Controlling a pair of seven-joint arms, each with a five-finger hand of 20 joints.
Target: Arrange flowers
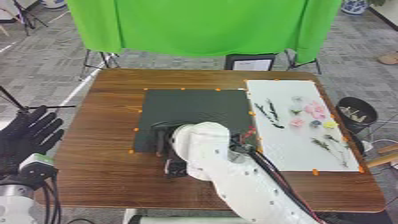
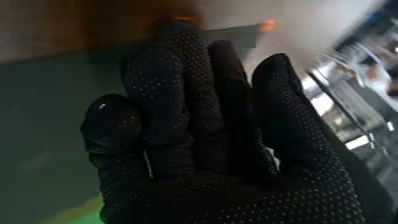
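Right hand and flowers on a brown wooden table [image 1: 98, 150], as seen from my head and right wrist. My right hand [image 1: 163, 134] lies over the near-left part of the black mat [image 1: 195, 106], left of the table's middle. In the wrist view my right hand [image 2: 204, 160] is part open, its fingers partly curled, with nothing in its hold; whether it touches the mat I cannot tell. My left hand [image 1: 31, 134] is off the table, beside its left edge, fingers straight and spread.

The flowers lie on a white sheet [image 1: 289, 160] along the table's right edge: a large pink flower [image 1: 315, 109], a smaller pink flower [image 1: 296, 123] and a yellow flower [image 1: 330, 124] — all on the half toward the far-right corner. Black branches [image 1: 269, 114] lie at the sheet's left side; green sprigs [image 1: 322, 144] lie nearer the table's near-right corner. A dark bin [image 1: 346, 104] stands beyond the right edge — off the table.
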